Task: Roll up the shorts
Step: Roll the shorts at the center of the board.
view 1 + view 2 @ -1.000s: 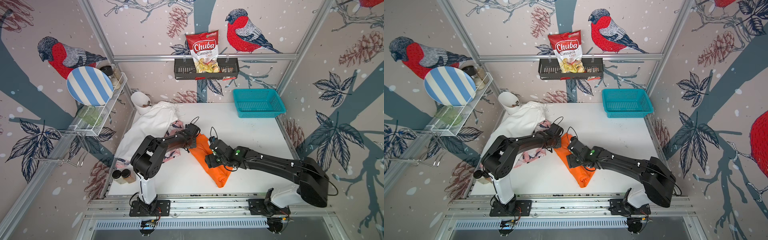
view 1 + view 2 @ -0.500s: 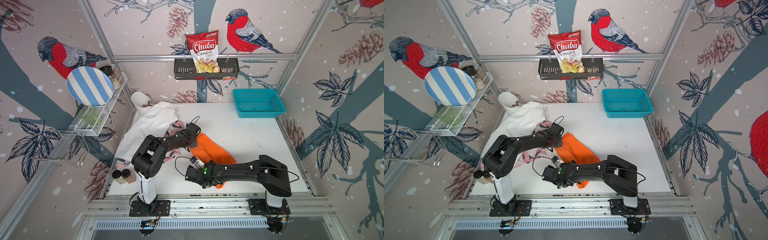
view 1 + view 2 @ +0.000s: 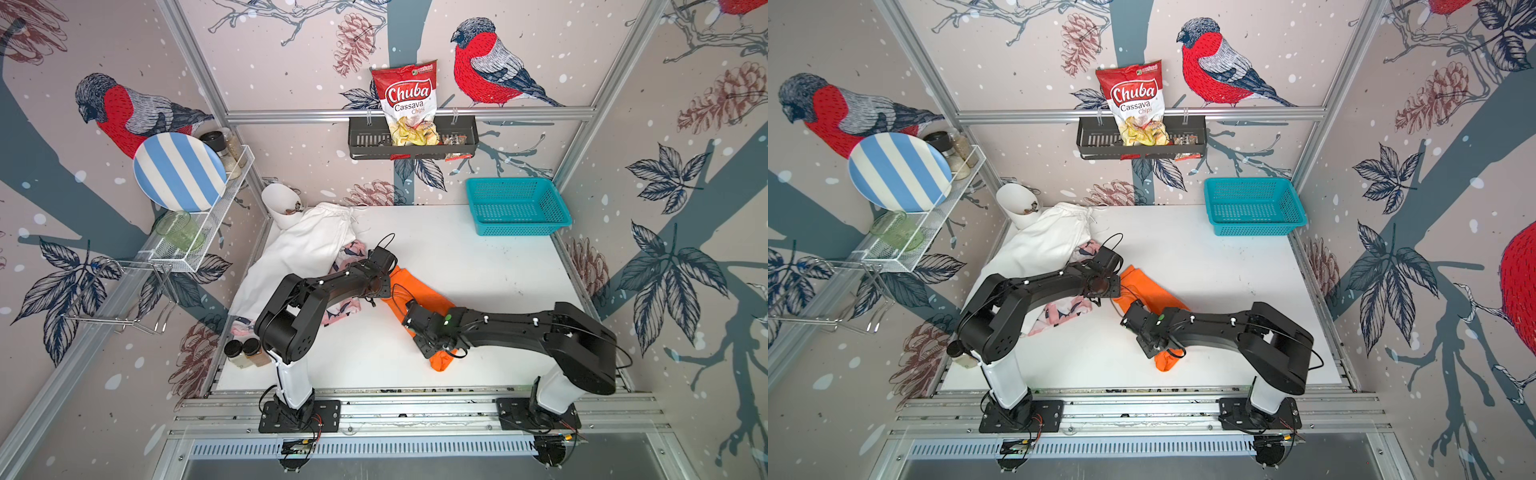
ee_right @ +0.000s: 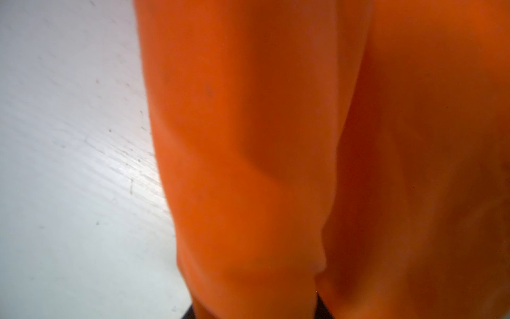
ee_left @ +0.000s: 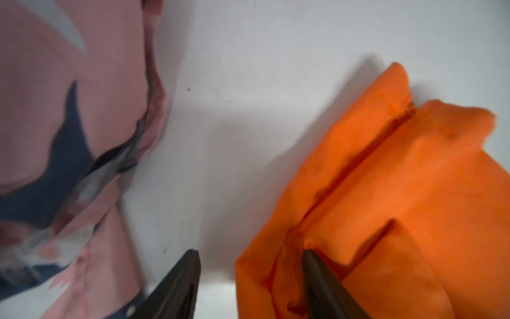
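Right tool (image 4: 255, 312) swung back from 7 o'clock to orange shorts (image 3: 419, 293), 5 o'clock end; fold between tips, clamp unclear. Shorts at bench (image 3: 478, 270) centre, folded, unrolled. Left tool (image 5: 250, 252): jaws apart, straddling 11 o'clock edge, gripping nothing. Risk: unpinned edge lets cloth drag, not roll.

Three shorts: one orange (image 3: 419, 296), one white (image 3: 299, 249), one pink (image 3: 343, 311); one teal basket (image 3: 519, 227); one striped plate (image 3: 178, 172).
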{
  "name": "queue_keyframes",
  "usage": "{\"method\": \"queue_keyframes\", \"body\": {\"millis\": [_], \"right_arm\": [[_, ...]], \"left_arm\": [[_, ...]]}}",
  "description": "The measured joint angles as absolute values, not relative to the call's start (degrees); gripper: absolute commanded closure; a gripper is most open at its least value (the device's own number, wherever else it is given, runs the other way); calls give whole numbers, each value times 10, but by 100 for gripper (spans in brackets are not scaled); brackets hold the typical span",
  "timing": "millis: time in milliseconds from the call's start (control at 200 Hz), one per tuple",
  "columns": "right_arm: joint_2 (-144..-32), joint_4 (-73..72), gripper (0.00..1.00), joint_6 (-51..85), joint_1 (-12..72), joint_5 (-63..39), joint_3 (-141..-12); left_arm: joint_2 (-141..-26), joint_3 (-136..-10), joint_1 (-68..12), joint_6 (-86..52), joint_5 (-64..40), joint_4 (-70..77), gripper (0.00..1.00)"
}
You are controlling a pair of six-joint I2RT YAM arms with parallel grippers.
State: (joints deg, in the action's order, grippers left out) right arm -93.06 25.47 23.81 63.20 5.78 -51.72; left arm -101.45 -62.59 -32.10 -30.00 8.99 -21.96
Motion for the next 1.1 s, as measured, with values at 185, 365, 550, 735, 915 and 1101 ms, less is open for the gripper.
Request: {"method": "queue_keyframes", "body": {"millis": [185,365,550,735,915,1101], "right_arm": [[-908,165,69,258,595,-135,-483],[-919,54,70,303,557,-290,-435],[-966,-98,70,368,495,-413,-363],[-1003,-204,49,404,460,-498,-331],[-959,-144,40,377,462,-452,-342],[-870,18,26,328,495,-313,-387]], "left_arm": [[-924,-603,-320,-313,91,-258,32],[-850,-573,-331,-333,90,-286,29],[-820,-540,-356,-362,66,-288,26],[-881,-533,-380,-388,41,-258,27],[-946,-534,-379,-390,46,-232,33],[-979,-536,-373,-385,51,-197,35]]}}
